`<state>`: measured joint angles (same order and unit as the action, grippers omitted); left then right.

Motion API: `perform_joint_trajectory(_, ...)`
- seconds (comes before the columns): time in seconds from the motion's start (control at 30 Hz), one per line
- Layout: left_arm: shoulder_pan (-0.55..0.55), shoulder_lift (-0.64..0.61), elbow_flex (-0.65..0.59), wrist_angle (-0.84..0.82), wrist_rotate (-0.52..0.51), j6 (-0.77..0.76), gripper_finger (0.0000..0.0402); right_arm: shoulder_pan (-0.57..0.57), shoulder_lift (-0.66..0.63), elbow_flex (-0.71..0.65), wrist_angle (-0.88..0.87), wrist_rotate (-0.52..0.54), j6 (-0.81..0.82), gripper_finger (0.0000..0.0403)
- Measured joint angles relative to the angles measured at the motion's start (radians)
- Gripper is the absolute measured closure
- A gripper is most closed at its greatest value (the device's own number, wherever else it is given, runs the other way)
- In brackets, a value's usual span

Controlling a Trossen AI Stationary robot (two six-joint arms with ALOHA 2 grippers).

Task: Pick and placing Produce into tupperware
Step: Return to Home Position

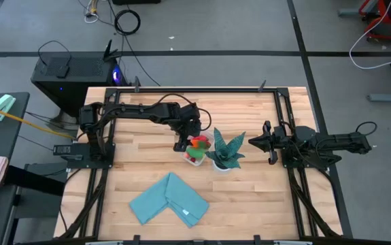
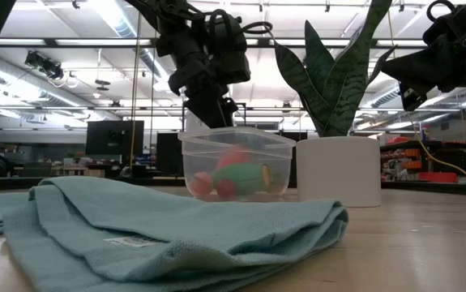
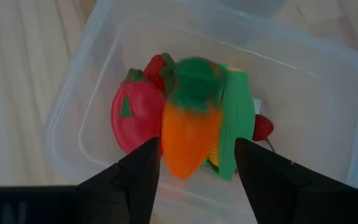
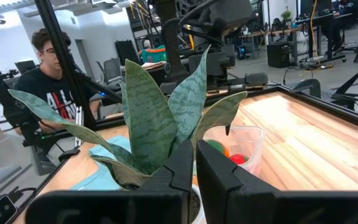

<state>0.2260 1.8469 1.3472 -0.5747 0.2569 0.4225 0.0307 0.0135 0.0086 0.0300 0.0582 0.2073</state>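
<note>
Produce all sits in tupperware, just beside plant; we see no piece outside it. Left gripper hovers over it, wide, empty. Right gripper waits beyond plant, fingers nearly together. We judge placing done, only homing left.

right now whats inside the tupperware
An orange carrot, a red round piece, a green piece and a red cherry lie in the tupperware; anything beneath them is covered.
</note>
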Motion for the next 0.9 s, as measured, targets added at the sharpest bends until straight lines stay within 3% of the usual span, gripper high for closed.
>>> perform_joint_trajectory(0.4, 0.002, -0.008, 0.008, 0.030, 0.000, 0.013, 0.0185, 0.000, 0.000, 0.000, 0.000, 0.000, 0.000, 0.0378)
perform_joint_trajectory(0.67, 0.009, -0.011, 0.047, 0.024, 0.001, 0.009, 0.0211, 0.000, 0.000, 0.000, 0.000, 0.000, 0.000, 0.0378)
perform_joint_trajectory(0.9, 0.027, -0.012, 0.048, 0.103, 0.086, -0.018, 0.0264, 0.000, 0.000, 0.000, 0.000, 0.000, 0.000, 0.0378)
